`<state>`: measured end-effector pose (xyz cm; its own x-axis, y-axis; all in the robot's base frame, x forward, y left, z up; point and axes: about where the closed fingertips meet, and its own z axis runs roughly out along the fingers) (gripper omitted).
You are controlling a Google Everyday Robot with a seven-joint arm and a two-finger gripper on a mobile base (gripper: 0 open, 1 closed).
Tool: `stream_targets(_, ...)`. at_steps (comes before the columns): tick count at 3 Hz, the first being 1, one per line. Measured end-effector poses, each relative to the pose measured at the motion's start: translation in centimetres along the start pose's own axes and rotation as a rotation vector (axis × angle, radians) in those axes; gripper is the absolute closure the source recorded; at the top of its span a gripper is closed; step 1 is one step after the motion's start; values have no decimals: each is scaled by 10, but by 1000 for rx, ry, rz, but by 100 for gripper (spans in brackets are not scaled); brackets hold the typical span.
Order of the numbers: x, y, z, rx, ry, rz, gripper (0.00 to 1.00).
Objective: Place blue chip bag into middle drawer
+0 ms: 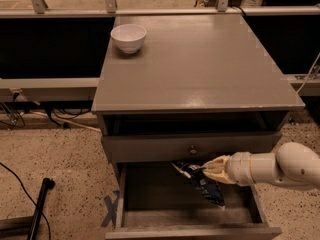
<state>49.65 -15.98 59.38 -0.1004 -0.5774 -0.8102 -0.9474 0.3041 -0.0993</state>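
The blue chip bag (204, 185) is a crumpled dark blue foil bag with white print. It hangs slanted inside the open middle drawer (152, 196), toward its back right, with its lower tip near the drawer floor. My gripper (207, 170) reaches in from the right on a white arm and is shut on the bag's upper edge, just under the drawer front with the round knob (192, 149).
A white bowl (128, 37) stands at the back left of the grey cabinet top (200, 64). An open slot sits under the top. A black pole (39, 204) and cables lie on the speckled floor at the left.
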Motion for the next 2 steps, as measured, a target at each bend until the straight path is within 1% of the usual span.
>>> stream_targets(1, 26, 10, 11, -5, -73, -59, 100)
stream_targets(2, 47, 16, 25, -10, -101, -84, 100)
